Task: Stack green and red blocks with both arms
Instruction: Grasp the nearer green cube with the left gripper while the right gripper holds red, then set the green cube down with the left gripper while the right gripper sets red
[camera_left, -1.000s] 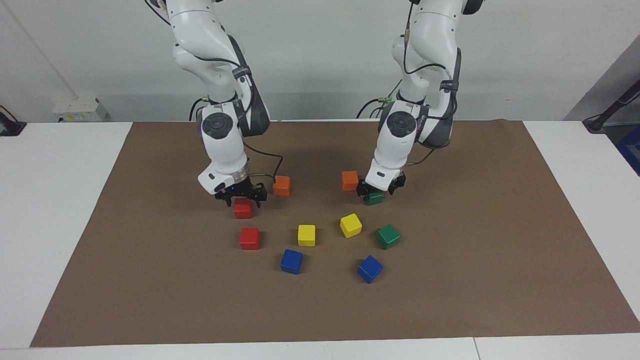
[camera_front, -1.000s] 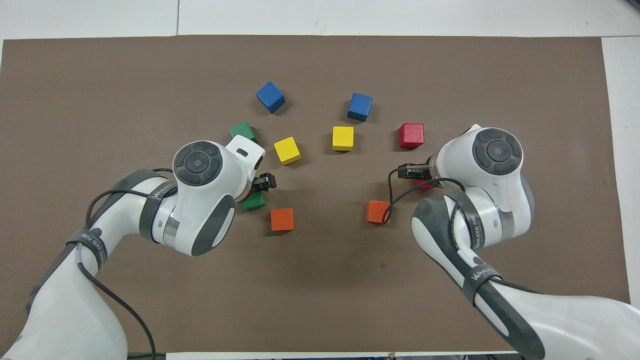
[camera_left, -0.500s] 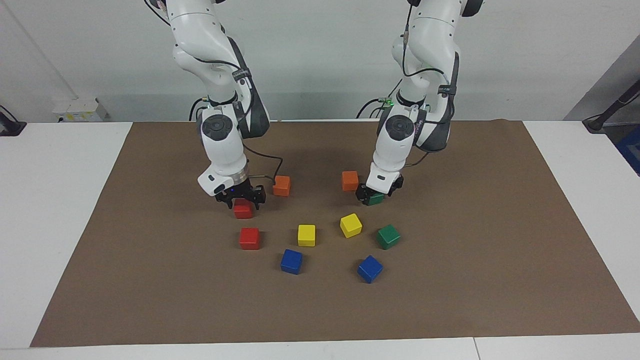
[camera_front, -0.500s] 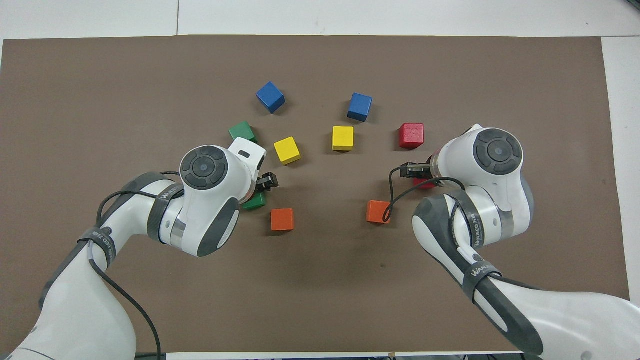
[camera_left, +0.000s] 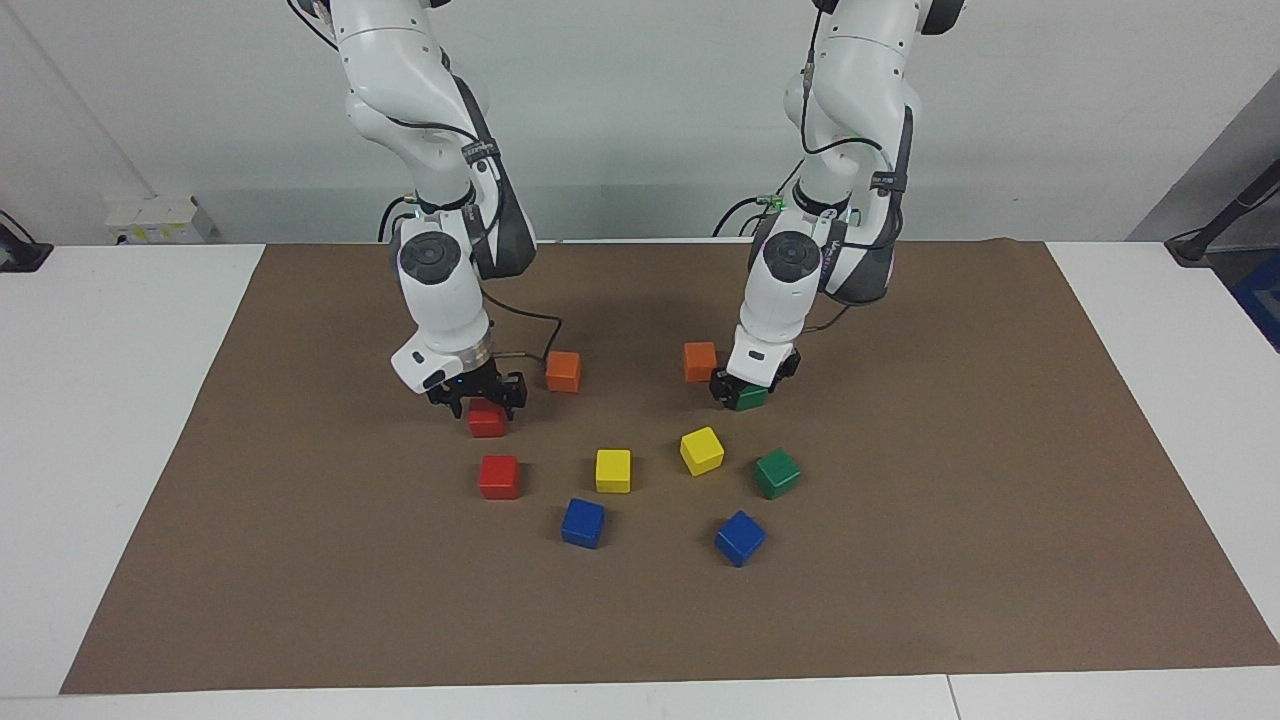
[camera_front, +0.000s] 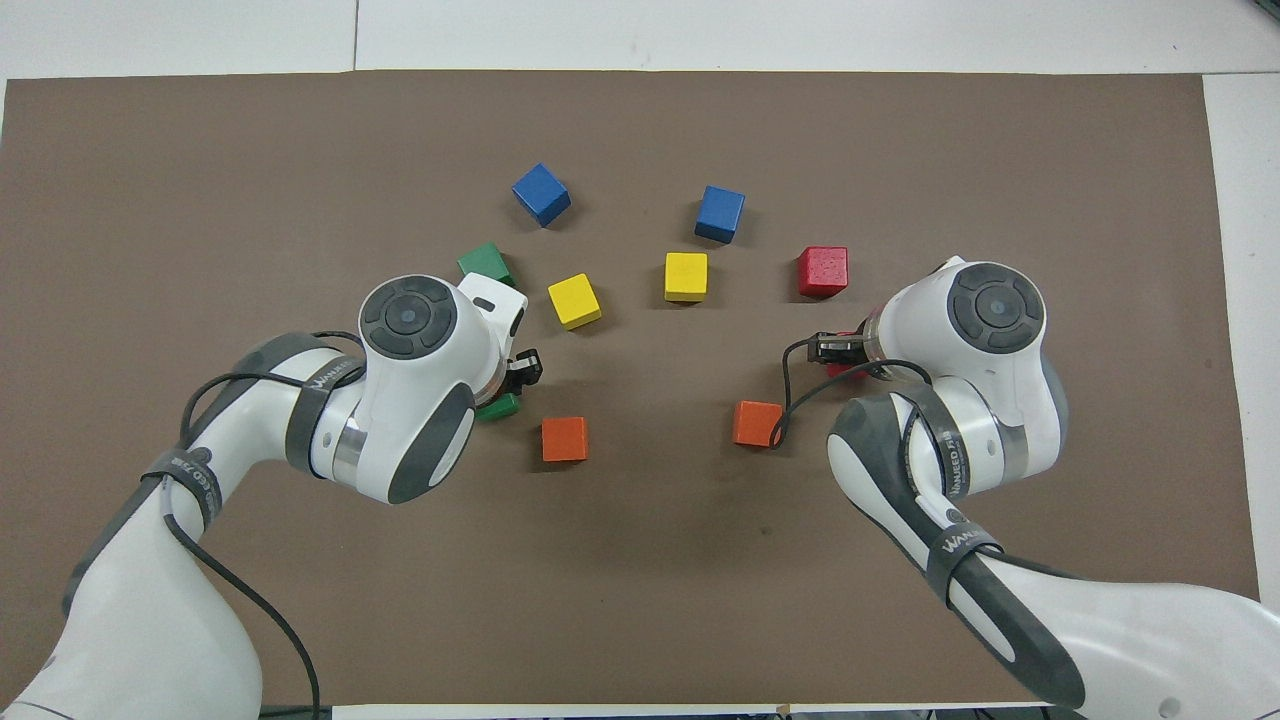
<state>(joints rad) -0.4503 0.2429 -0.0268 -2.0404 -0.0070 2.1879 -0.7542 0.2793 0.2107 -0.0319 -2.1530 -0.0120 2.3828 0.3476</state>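
Facing view shows me no stack yet: all 4 task cubes sit singly on the brown mat (camera_left: 950, 600). My left gripper (camera_left: 748, 392) is clamped on the nearer green block (camera_left: 750, 398), just beside an orange cube (camera_left: 700, 361). My right gripper (camera_left: 478, 396) straddles the nearer red block (camera_left: 487, 418); I cannot tell if it is gripping. Both blocks seem to rest on the mat, so lifting and placing are all to come, I judge. The second green block (camera_left: 777, 473) and second red block (camera_left: 499, 476) lie farther out. Being cubes, none has a long axis; the free green one sits turned askew, the free red one nearly square to the mat's edges.
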